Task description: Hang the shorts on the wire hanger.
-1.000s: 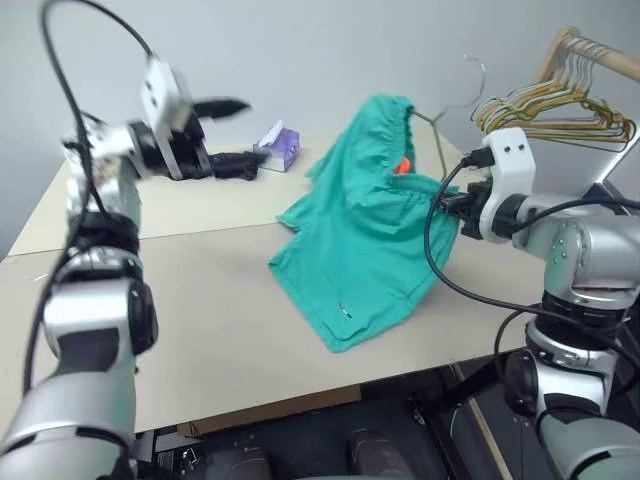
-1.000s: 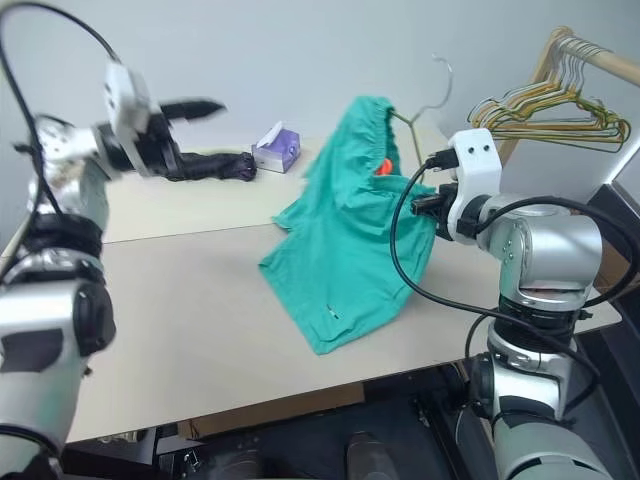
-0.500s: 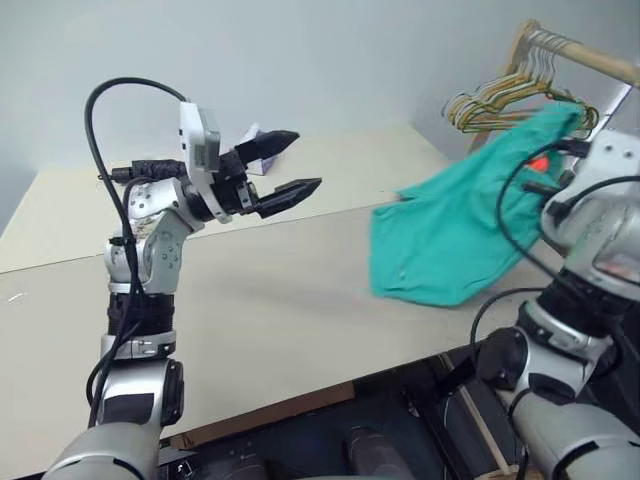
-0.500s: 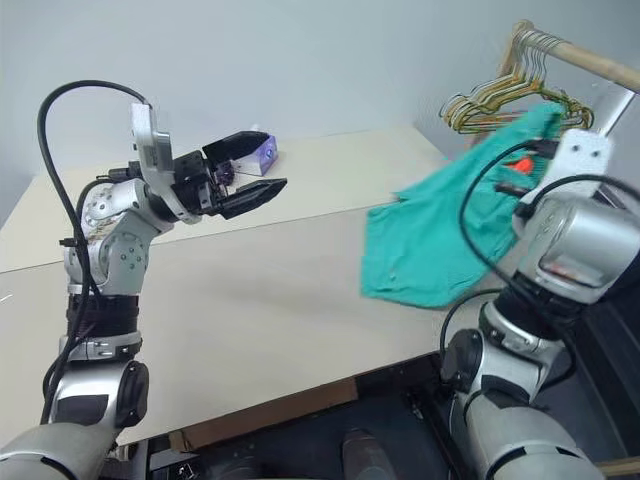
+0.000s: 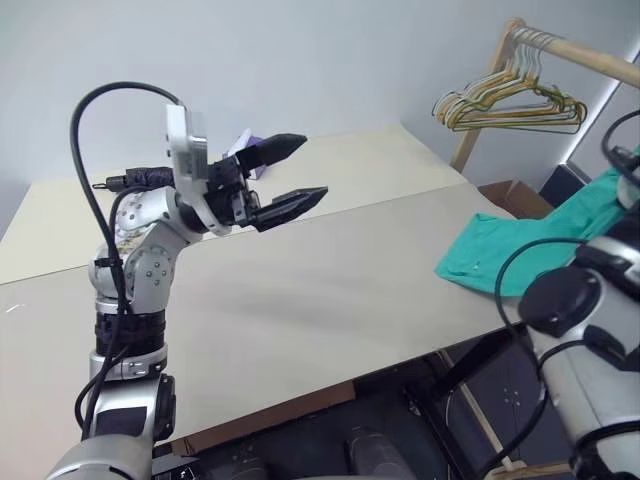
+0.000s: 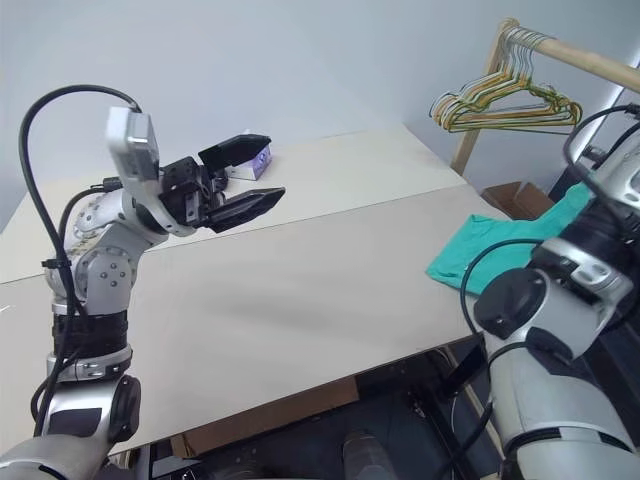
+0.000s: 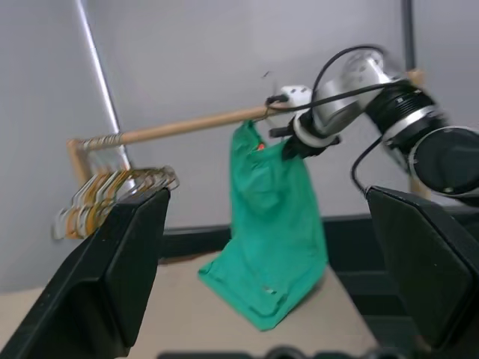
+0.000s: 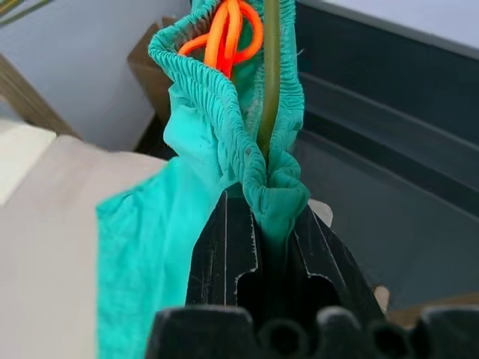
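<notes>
The teal-green shorts point(image 7: 273, 232) hang from my right gripper point(image 8: 266, 202), which is shut on their gathered waistband beside the wooden rail. Their lower end trails over the table's right edge point(image 5: 480, 250). A thin wire, part of the wire hanger point(image 8: 269, 75), runs up out of the pinched waistband next to an orange drawstring point(image 8: 228, 30). My left gripper point(image 5: 305, 167) is held open above the table's left half, far from the shorts, with nothing between its fingers.
A wooden rail point(image 5: 570, 45) at the right carries a bunch of coloured hangers point(image 5: 500, 100). A cardboard box point(image 5: 515, 195) sits on the floor under it. A small purple box point(image 6: 258, 158) stands behind my left gripper on the beige table point(image 5: 330, 290).
The camera has turned right. My right gripper carried the shorts off the middle of the table, rightward to the rail. My left gripper drew back toward me and stayed open.
</notes>
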{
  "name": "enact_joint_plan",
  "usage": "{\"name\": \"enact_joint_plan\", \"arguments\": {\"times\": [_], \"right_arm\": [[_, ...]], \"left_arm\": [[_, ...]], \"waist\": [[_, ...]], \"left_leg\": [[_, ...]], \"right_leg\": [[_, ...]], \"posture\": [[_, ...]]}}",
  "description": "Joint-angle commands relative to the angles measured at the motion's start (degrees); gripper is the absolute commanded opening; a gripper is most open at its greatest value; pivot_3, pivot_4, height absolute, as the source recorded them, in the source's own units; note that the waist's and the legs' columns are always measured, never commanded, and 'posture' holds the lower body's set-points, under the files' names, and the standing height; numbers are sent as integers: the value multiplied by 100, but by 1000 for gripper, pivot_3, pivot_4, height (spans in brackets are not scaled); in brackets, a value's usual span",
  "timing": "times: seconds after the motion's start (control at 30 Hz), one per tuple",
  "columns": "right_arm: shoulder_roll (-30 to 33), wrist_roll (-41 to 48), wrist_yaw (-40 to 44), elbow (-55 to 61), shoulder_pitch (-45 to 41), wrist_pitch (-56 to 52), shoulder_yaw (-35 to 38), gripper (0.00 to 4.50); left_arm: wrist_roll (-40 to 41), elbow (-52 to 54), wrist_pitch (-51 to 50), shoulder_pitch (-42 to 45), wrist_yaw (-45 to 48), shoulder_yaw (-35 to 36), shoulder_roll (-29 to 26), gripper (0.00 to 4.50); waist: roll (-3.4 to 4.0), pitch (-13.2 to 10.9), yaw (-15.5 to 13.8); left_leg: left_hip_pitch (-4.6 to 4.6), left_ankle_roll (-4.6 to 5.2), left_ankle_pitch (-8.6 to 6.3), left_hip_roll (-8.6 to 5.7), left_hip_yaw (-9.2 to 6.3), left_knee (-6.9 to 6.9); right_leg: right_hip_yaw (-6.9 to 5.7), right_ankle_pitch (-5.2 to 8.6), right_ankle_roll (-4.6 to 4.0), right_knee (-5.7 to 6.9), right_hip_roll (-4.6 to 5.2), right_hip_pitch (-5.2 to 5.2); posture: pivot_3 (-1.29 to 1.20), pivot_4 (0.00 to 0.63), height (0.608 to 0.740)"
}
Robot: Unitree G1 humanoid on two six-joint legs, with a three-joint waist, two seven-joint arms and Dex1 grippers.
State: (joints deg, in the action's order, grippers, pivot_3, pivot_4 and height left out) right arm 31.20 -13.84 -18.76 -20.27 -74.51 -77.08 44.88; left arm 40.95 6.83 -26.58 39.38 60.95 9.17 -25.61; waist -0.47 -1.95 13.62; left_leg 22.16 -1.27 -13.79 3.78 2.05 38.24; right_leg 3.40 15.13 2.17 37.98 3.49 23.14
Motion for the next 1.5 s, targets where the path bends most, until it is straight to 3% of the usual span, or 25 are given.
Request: {"name": "enact_joint_plan", "arguments": {"times": [0.03,0.57,0.9,1.33,1.43,1.5], "right_arm": [[387,307,-295,-451,-459,446,280,99],[1383,1405,-804,-2267,-577,1076,874,99],[1455,1784,-869,-2446,-274,1258,512,99],[1329,1866,-607,-1928,126,1019,-278,4485],[1258,1659,-674,-1556,238,989,-632,4485],[1283,1293,-677,-1105,357,1060,-1387,4485]], "left_arm": [[176,81,54,80,48,105,-79,4500],[121,-140,282,49,161,-11,-66,4500],[428,-6,202,9,307,65,-113,4500],[516,157,205,-199,152,52,-124,4500],[496,167,230,-221,124,34,-119,4500],[509,174,238,-206,99,44,-114,4500]], "waist": [[3,-1,1],[9,-4,117],[9,-4,163],[11,-5,123],[12,-5,98],[14,-5,96]], "left_leg": [[0,0,0,-1,1,-1],[-10,0,0,-2,23,-24],[-18,0,0,-2,36,-39],[-17,0,0,-3,36,-40],[-18,0,0,-3,36,-40],[-19,0,0,-3,36,-40]], "right_leg": [[1,0,0,0,0,0],[21,2,3,-24,-1,-2],[38,3,5,-31,-3,-3],[41,4,8,-36,-5,-5],[42,3,9,-35,-5,-5],[43,3,9,-34,-5,-5]], "posture": [[-193,0,740],[-216,0,740],[-200,0,740],[-159,0,740],[-151,0,740],[-151,0,740]]}}
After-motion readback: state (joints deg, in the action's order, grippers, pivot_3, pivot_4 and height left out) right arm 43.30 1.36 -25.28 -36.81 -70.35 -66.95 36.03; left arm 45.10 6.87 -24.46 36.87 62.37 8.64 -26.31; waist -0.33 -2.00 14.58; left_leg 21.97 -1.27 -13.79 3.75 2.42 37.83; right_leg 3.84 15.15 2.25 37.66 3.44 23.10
